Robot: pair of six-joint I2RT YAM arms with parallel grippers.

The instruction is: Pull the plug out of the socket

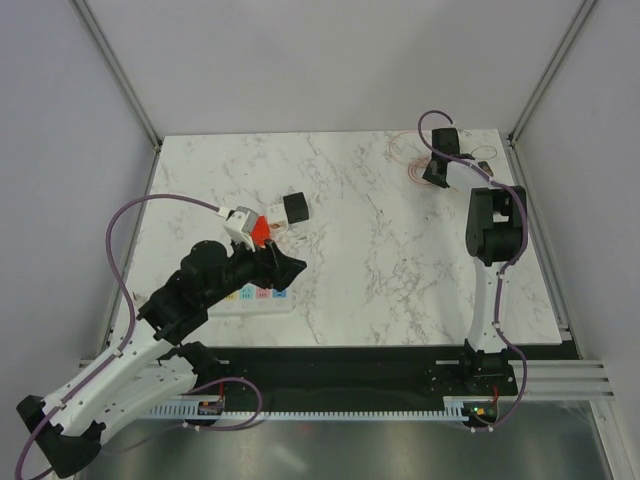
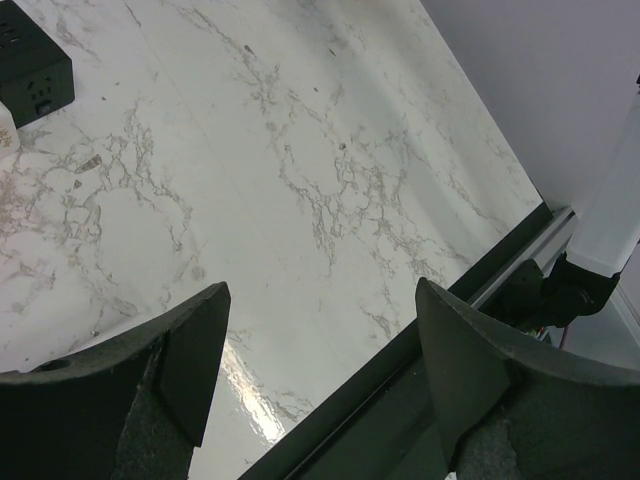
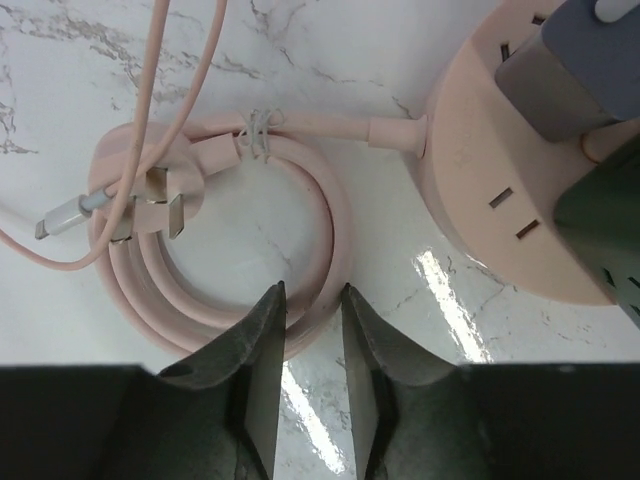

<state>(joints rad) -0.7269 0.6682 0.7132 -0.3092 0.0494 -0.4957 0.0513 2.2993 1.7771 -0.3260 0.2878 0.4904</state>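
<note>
The white power strip (image 1: 256, 296) lies at the near left of the table, mostly hidden under my left arm; only a short stretch with pastel outlets shows, and no plug is visible in it. My left gripper (image 1: 289, 268) is high above the table, near the strip's right end. In the left wrist view it (image 2: 321, 285) is wide open and empty over bare marble near the table's front edge. My right gripper (image 1: 437, 176) is at the far right. In the right wrist view it (image 3: 312, 288) is narrowly open, holding nothing, over a coiled pink cord (image 3: 335, 235).
A black cube socket (image 1: 296, 208) sits beyond my left gripper and also shows in the left wrist view (image 2: 32, 62). A round pink socket (image 3: 490, 150) with a grey plug (image 3: 575, 70) in it lies beside the coil. The cord's pink plug (image 3: 165, 190) and a white cable tip (image 3: 60, 215) rest on the coil.
</note>
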